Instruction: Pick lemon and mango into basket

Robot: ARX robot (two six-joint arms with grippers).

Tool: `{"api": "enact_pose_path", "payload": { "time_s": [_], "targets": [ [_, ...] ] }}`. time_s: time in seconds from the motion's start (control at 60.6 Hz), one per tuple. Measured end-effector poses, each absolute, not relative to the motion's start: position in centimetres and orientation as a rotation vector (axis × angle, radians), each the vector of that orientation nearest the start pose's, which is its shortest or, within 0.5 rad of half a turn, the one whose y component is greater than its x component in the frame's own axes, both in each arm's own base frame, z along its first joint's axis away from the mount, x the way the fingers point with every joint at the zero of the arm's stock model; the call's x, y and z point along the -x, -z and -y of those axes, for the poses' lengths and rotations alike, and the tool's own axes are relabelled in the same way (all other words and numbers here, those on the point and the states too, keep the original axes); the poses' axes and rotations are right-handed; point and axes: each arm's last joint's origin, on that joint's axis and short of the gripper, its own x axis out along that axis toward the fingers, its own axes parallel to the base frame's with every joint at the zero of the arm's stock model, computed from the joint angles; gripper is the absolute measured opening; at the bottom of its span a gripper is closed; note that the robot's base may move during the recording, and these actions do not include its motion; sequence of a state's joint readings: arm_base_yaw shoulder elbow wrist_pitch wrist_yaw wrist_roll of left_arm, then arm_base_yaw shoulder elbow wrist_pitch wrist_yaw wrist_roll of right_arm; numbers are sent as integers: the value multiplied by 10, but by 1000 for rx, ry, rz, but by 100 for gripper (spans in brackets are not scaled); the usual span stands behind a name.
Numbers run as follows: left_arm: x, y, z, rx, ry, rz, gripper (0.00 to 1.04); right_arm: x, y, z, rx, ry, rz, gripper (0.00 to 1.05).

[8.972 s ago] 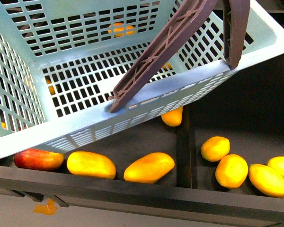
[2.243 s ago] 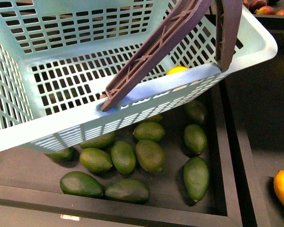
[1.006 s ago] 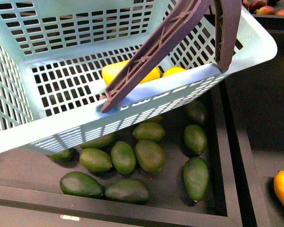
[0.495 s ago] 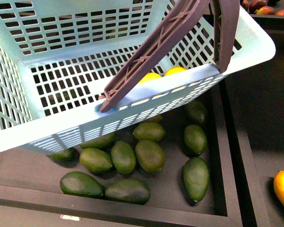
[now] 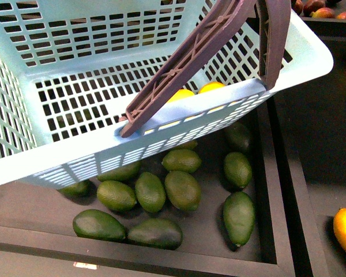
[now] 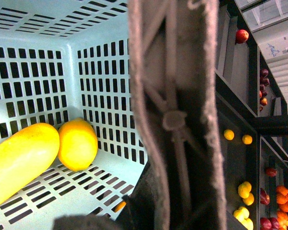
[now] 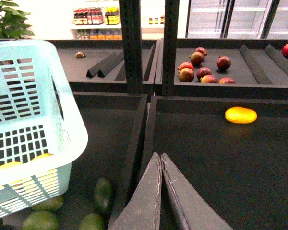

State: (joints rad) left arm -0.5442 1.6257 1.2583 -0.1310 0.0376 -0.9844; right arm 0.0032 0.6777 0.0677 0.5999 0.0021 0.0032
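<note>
Resting in a corner of the basket [image 5: 311, 57], one mango [image 6: 19, 160] and one lemon [image 6: 78, 143] lie touching. Below it, at least ten green fruits [image 5: 183, 189] fill a dark bin [image 5: 265, 173]. The right claw [image 7: 161, 160] hangs clenched and empty. Whether the left claw [image 6: 84, 223], beside the maroon handle [image 6: 175, 120], is clenched or released cannot be told.

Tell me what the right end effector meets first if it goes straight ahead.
Probably the bare dark shelf floor; the shut right end effector aims wide of the lone orange-yellow fruit. Depth is unclear.
</note>
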Motion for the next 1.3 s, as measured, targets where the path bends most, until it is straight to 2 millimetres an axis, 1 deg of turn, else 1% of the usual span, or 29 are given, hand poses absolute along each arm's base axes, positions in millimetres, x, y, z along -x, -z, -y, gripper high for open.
{"api": "enact_pose_path", "payload": {
  "time_s": [0.231,0.693,1.204,1.303],
  "targets": [
    [-316,-289,192,810,279,-721,4,-136,-168,0,-4,-2,3,2],
    [-316,-289,192,810,279,-721,4,-118,-173,0,-3,-3,18,2],
    [-316,-289,192,810,279,-721,4,-108,-172,0,-3,-3,18,2],
    [-316,-289,192,810,279,-721,4,-99,-168,0,-3,-2,-10,2]
  ]
}}
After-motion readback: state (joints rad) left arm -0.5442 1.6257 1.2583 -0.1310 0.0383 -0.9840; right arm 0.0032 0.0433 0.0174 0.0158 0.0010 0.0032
